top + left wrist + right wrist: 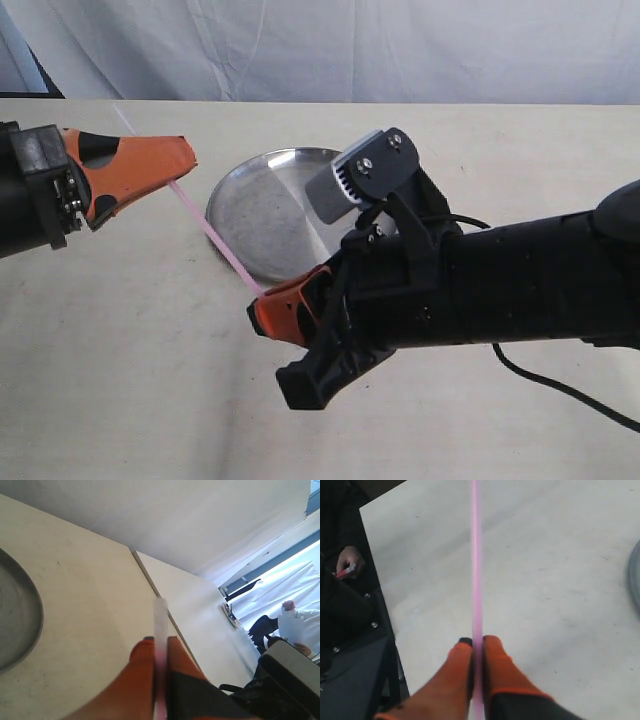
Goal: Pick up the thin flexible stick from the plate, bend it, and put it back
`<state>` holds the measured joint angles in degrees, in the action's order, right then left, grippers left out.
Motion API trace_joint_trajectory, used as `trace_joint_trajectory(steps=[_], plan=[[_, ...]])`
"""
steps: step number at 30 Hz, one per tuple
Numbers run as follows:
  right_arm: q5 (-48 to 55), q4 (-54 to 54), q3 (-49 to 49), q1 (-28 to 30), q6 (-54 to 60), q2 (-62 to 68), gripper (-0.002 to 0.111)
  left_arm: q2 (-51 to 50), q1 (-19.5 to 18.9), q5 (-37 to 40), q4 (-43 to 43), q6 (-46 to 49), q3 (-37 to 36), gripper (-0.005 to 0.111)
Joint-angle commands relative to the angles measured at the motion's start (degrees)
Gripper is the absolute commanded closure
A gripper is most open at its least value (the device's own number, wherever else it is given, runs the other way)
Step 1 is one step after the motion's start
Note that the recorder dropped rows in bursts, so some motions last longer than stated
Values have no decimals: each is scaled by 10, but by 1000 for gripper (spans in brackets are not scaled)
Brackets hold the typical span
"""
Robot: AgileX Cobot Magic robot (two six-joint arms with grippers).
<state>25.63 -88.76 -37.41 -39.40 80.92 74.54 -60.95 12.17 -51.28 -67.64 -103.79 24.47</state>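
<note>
The thin pink stick (215,236) hangs in the air, straight, stretched between both grippers above the table. My left gripper (186,156) is shut on its far end, and the stick (160,630) pokes out past the orange fingers (142,655). My right gripper (262,308) is shut on the near end; there the stick (476,560) runs straight away from the fingers (495,655). The silver plate (262,208) lies on the table behind the stick, with nothing on it, partly hidden by the right arm. A piece of the plate's rim (35,630) shows in the left wrist view.
The beige table (130,360) ends at a white curtain (330,45) at the back. The bulky black right arm (500,290) with its camera mount (365,175) reaches across the middle, trailing a cable (560,385). A person (345,562) sits beyond the table edge.
</note>
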Motion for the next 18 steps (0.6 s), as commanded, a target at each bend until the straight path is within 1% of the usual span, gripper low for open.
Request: trace_joint_trajectory(steps=[1,2,4,6,9,10,15,17,18], plan=[[-7,-2,0,-1,-3,0,77,-1,4,3,-7,6,4,107],[-7,-2,0,-1,-3,0,66,-1,4,6,-7,6,4,107],[-7,-2,0,-1,-3,0,50,-1,4,15,-9,6,4,107],[-7,-2,-4,-1,-3,1,52,-1,4,18,-9,6,4,107],[-7,-4,-20,-1,-3,14,62,-1,4,16,-8,6,4,107],[-7,-4,-28,-1,-3,23,63,-1,4,16,-8,6,4,107],[16,-2,-63,-1,-6,75,61,-1,4,12,-9,6,4,107],[16,-2,-69,-1,-6,93,65,-1,4,12,-9,6,4,107],[16,-2,-69,-1,-6,100,70,-1,4,12,-11,6,4,107]])
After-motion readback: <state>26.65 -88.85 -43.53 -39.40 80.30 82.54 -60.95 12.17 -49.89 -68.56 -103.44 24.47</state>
